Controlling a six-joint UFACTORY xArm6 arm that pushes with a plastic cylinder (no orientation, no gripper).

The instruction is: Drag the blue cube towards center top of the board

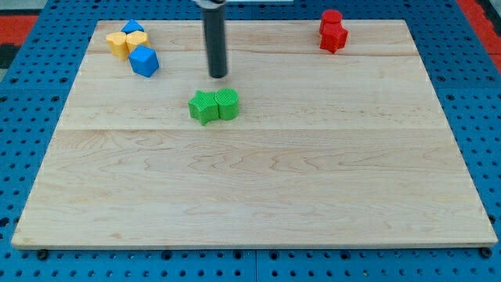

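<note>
The blue cube (145, 61) lies near the board's top left, just below and to the right of two yellow blocks (125, 42). A second, smaller blue block (133, 27) sits above the yellow ones at the board's top edge. My tip (218, 75) stands on the board at the view's top centre, to the right of the blue cube with a clear gap between them, and just above the two green blocks (214, 105).
The green star-shaped block (203, 106) and the green rounded block (228, 103) touch side by side just below my tip. Two red blocks (333, 31) sit together at the top right. The wooden board (250, 196) lies on a blue pegboard.
</note>
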